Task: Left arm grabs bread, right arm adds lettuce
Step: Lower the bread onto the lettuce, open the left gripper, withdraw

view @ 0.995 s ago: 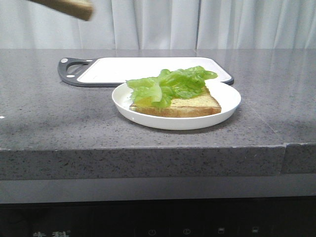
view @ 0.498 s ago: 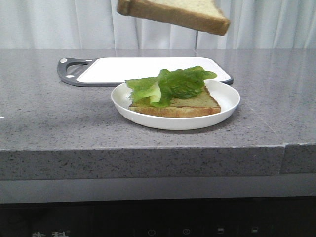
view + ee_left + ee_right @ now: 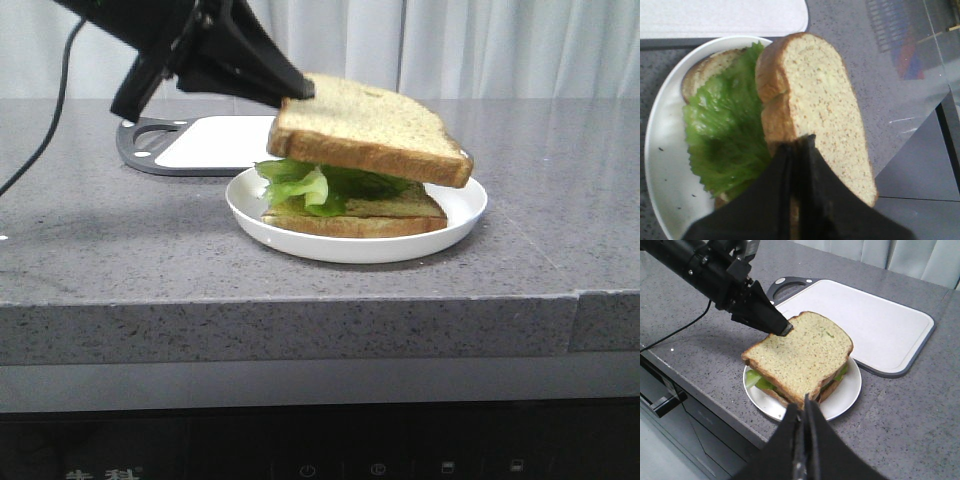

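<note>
Grey speckled counter (image 3: pixel 120 250) with white curtains (image 3: pixel 500 45) behind, front view. I see a white plate (image 3: pixel 460 215) near the counter's front edge, and a white cutting board (image 3: pixel 215 140) with a dark rim and handle behind it. On the plate lies a thin slice (image 3: pixel 395 215) with lettuce (image 3: pixel 300 185) on top. The bread (image 3: pixel 365 130) hangs tilted above the lettuce, its low edge to the right. My left gripper (image 3: pixel 290 90) comes in from the upper left and is clamped on the bread's upper left corner. Whether the bread touches the lettuce underneath I cannot tell from here.

Left wrist view: fingers (image 3: pixel 812 190) are pressed together over the bread's (image 3: pixel 815 105) edge, crust side facing the lettuce (image 3: pixel 722 130). Lettuce spreads over the thin slice (image 3: pixel 702 75), which peeks out at one end. Plate rim (image 3: pixel 660 130) curves round them, board (image 3: pixel 720 17) beyond it.

Right wrist view: my right gripper (image 3: pixel 802 412) hovers above and in front of the plate (image 3: pixel 847 387), fingertips pinched together with nothing between them. Bread (image 3: pixel 800 352) covers most of the stack, green lettuce (image 3: pixel 760 382) showing at the edges. Left gripper (image 3: pixel 782 329) pinches the bread's far corner. Board (image 3: pixel 865 322) lies just behind the plate on the counter (image 3: pixel 920 415).
</note>
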You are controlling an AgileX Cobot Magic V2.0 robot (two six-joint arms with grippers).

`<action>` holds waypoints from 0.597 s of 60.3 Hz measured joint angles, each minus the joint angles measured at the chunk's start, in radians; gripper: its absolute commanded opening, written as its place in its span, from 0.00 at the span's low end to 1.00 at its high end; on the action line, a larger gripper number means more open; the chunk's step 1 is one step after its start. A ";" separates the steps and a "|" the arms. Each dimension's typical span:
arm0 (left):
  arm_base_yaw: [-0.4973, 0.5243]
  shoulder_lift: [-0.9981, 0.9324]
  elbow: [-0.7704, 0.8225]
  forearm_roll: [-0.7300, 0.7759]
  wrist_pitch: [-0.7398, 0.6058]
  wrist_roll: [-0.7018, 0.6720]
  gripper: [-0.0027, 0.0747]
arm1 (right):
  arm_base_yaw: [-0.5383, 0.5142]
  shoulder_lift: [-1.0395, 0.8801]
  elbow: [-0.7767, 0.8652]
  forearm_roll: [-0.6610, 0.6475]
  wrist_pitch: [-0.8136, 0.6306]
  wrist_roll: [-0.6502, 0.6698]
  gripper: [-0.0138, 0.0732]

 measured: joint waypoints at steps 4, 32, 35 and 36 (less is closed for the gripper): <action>0.000 0.013 0.000 0.008 -0.013 0.000 0.05 | 0.000 0.000 0.000 -0.001 0.000 0.000 0.09; 0.018 -0.061 -0.002 0.018 -0.004 0.017 0.54 | 0.000 0.000 0.000 -0.001 -0.006 0.000 0.09; 0.028 -0.097 -0.002 0.018 -0.001 0.024 0.39 | 0.000 0.000 0.000 -0.001 -0.008 0.000 0.09; 0.031 -0.108 -0.002 0.020 -0.001 0.025 0.35 | 0.000 0.000 0.000 -0.001 -0.008 0.000 0.09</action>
